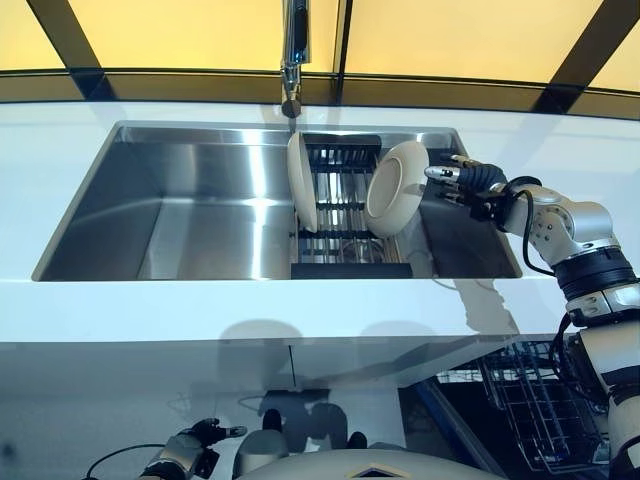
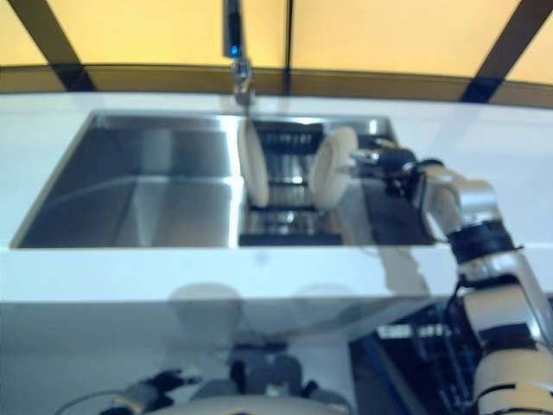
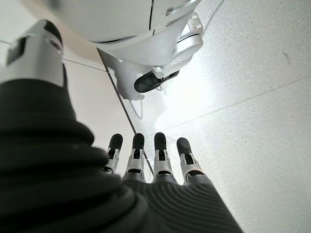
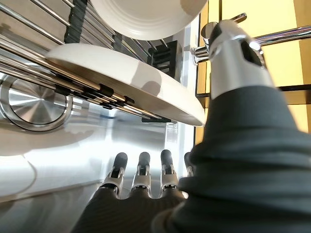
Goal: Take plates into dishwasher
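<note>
Reaching out straight and slightly spread, the dark-tipped fingers [image 4: 141, 167] of the right hand [image 1: 466, 183] hold nothing; they point toward the near plate [image 1: 396, 187] and stop just short of its rim, though whether a fingertip touches it cannot be told. That cream plate leans tilted in the black dish rack [image 1: 345, 215], its hollow face turned toward the hand. A second cream plate [image 1: 302, 182] stands almost upright on edge at the rack's other side, apart from the first, with bare rack bars between them. The rack sits inside the steel sink [image 1: 190, 215], just right of its middle, under the faucet [image 1: 293, 60] that rises from the back of the white counter [image 1: 200, 305]. In the right wrist view the sink's round drain [image 4: 34, 104] shows beneath the rack bars. Below the counter edge, on the right, part of a dark wire dishwasher basket [image 1: 535, 405] is visible. The left hand [image 1: 200, 440] hangs low beneath the counter, its fingers [image 3: 160, 148] straight, side by side and empty above the pale speckled floor [image 3: 252, 97].
</note>
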Motion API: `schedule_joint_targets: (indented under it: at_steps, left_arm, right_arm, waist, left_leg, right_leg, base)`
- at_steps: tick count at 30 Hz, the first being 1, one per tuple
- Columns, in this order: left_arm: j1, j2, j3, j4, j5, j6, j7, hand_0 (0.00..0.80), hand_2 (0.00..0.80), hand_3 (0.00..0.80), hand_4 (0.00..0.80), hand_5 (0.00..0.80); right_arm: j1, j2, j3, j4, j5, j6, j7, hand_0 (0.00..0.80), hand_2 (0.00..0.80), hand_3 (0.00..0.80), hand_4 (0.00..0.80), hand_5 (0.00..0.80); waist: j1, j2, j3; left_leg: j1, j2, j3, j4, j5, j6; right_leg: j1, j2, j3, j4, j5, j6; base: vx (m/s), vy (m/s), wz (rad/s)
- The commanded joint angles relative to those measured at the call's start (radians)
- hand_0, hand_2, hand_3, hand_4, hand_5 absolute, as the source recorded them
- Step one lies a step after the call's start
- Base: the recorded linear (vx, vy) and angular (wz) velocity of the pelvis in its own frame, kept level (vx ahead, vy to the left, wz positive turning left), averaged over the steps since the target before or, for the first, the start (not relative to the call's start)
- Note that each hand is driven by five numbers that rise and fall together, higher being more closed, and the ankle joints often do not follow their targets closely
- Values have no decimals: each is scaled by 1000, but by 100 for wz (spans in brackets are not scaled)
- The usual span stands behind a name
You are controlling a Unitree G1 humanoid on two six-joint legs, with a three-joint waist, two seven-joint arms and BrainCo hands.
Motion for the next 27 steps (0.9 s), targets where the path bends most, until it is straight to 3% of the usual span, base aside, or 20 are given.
schedule_joint_targets:
  at_steps: [1,27]
  left_arm:
    - [-47,32,-66,28,-17,0,3,0,0,0,0,0]
    - [-45,20,-83,18,-57,6,22,0,0,0,0,0]
  right_arm:
    - [-108,3,56,50,-3,-16,8,0,0,0,0,0]
    - [-132,76,118,66,-78,41,19,0,0,0,0,0]
  waist:
    - [27,-18,-25]
    - [54,-22,-16]
  left_leg:
    - [48,42,39,12,-58,-51]
    - [44,35,19,9,-56,-47]
  right_leg:
    - [1,-63,20,8,12,81]
    - [4,-69,2,9,13,81]
  base:
    - [0,0,0]
    - [0,0,0]
